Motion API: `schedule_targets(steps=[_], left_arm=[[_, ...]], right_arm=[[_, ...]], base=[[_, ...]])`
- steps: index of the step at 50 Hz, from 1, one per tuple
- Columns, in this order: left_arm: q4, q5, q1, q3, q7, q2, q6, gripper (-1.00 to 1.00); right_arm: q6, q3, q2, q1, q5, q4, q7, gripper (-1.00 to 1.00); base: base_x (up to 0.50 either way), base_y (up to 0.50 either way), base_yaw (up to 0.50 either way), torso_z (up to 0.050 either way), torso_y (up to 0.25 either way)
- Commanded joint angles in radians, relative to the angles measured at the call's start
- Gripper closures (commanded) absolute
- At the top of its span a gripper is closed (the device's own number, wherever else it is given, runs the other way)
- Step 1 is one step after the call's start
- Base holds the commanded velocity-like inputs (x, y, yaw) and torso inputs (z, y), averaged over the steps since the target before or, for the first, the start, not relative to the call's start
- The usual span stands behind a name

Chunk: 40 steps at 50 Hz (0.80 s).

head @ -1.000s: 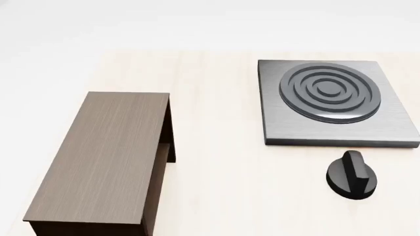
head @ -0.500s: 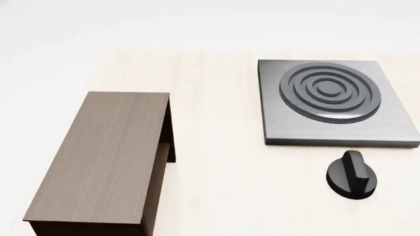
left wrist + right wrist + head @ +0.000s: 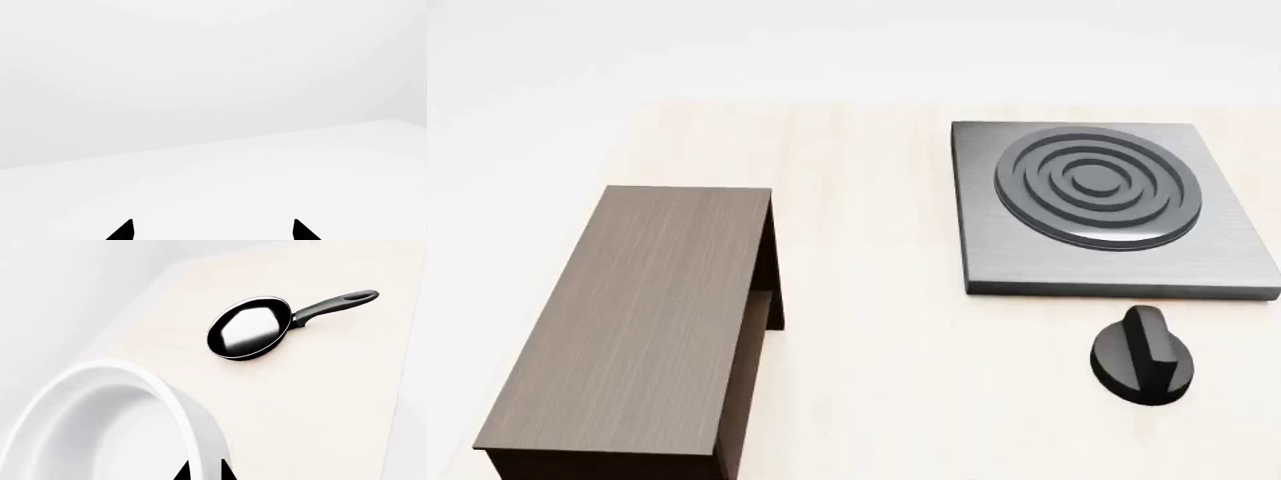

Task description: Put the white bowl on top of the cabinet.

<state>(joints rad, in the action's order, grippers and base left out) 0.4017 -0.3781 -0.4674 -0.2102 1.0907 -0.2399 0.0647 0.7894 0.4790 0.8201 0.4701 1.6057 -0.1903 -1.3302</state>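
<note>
**Bowl at the right claw, cabinet top bare**

Left wrist view: only two dark fingertips of the left gripper (image 3: 212,231) showed, set well apart, with nothing between them and blank white beyond. That claw was spread and idle.

Head view: the cabinet (image 3: 641,320) stood on the pale table (image 3: 881,380), its flat top bare. Well apart from it lay the grey stove plate (image 3: 1108,210), with a black knob (image 3: 1144,357) just in front of the plate. Neither arm nor the bowl showed here, and nothing stood between the cabinet top and a descent from above.

Right wrist view: the white bowl (image 3: 127,420) filled the near field, its rim right at the tips of the right gripper (image 3: 203,472). The tips sat close together at the wall; whether they pinched it I could not tell. A black frying pan (image 3: 250,329) lay beyond on the table, apart from the bowl.

The likely trouble was a thin rim hold on glossy ceramic: the deep bowl could tilt or slip in transit. Being about as wide as the cabinet, it could also land off-centre and overhang.
</note>
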Motion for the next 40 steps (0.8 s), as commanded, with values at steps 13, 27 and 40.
schedule_targets(steps=[13, 27, 40], left_arm=[[-0.009, -0.049, -0.001, -0.003, 0.025, -0.012, 0.039, -1.0], [-0.011, -0.052, 0.001, -0.001, 0.023, -0.013, 0.042, -1.0], [-0.015, -0.058, -0.003, -0.004, 0.019, -0.011, 0.054, -1.0]], right_arm=[[0.045, -0.205, 0.063, 0.338, 0.071, 0.038, -0.058, 1.0], [0.085, -0.345, 0.035, 0.547, 0.061, 0.111, -0.051, 1.0], [0.121, -0.477, -0.038, 0.716, 0.003, 0.207, 0.001, 1.0]], base=[[0.0, 0.0, 0.0, 0.0, 0.002], [0.0, 0.0, 0.0, 0.0, 0.001], [0.0, 0.0, 0.0, 0.0, 0.002]])
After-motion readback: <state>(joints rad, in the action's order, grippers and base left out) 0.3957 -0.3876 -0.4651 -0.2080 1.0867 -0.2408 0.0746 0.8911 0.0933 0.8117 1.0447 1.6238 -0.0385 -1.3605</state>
